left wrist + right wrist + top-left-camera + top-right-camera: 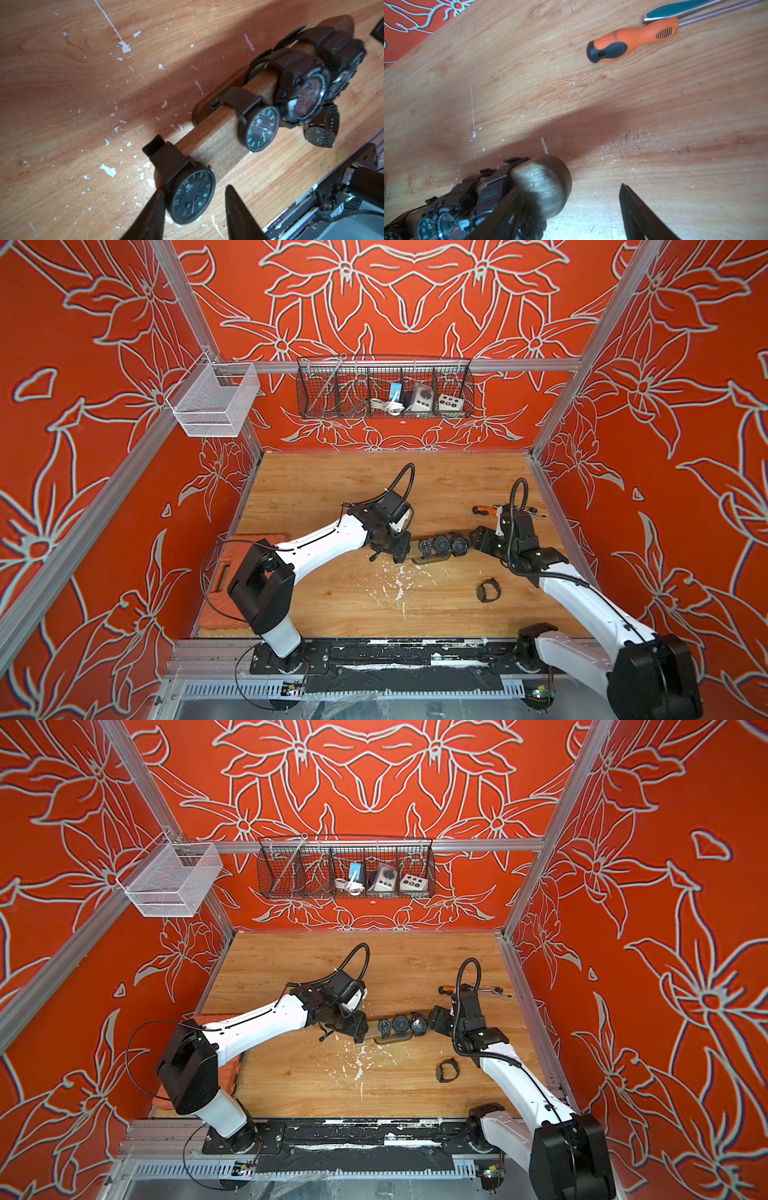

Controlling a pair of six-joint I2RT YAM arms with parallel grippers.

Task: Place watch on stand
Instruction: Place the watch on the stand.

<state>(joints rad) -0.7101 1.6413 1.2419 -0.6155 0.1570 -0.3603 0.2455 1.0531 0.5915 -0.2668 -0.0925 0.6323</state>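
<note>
The stand (432, 561) (220, 145) is a dark wooden bar on an oval base in the middle of the table, carrying several black watches. The nearest watch (193, 197), with a round dark dial, sits on the bar's left end between my left gripper's (194, 188) (401, 553) fingers. One finger touches its rim and the other stands apart, so the gripper is open. My right gripper (571, 207) (473, 537) is open around the bar's rounded right end (542, 187), with a wide gap on one side. Another watch (488, 590) (321, 133) lies loose on the table.
An orange-handled screwdriver (486, 511) (631, 41) lies behind the right gripper. An orange tool case (232, 572) sits at the table's left edge under the left arm. A black wire basket (384, 387) and a white mesh basket (216, 400) hang on the walls.
</note>
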